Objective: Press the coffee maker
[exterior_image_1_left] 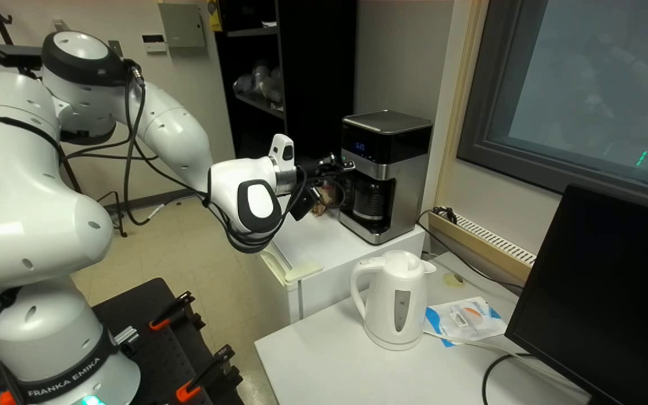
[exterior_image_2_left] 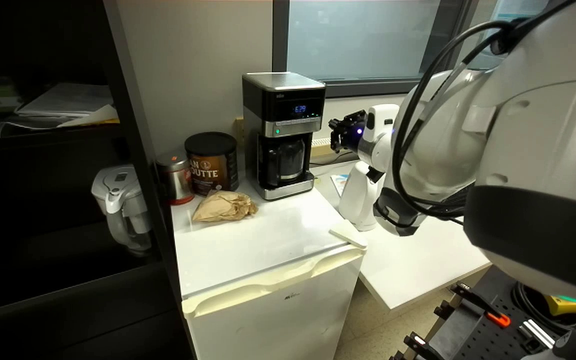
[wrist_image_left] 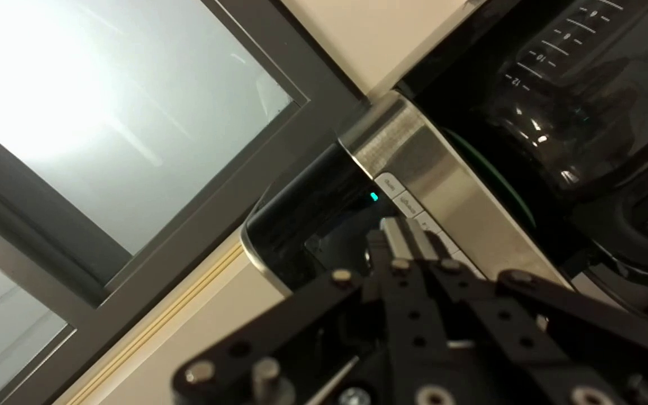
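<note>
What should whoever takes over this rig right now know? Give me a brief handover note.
Tool: shut, nothing seen in its grip, in front of the button row; contact cannot be told.
Coffee maker: upright on the white fridge, carafe in place, display lit.
Done: tool is at the coffee maker's front; no press can be confirmed.
Left: probably press a button, then back away.
</note>
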`<state>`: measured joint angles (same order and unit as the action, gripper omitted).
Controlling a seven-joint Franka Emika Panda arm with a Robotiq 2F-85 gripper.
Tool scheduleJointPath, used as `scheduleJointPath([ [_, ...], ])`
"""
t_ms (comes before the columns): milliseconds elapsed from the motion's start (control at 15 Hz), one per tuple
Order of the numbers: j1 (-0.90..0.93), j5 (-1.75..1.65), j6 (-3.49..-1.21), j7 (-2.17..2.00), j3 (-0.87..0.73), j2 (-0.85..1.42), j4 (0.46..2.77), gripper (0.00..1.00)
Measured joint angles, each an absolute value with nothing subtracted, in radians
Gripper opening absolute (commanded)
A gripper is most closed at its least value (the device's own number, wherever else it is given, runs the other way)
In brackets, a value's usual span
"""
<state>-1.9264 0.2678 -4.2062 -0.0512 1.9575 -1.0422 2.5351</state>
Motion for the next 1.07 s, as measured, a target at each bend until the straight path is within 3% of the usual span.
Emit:
scheduleJointPath([
  [1067, -1.984, 0.37, -4.158, -0.106, 1.989, -1.18, 2.386, 0.03],
])
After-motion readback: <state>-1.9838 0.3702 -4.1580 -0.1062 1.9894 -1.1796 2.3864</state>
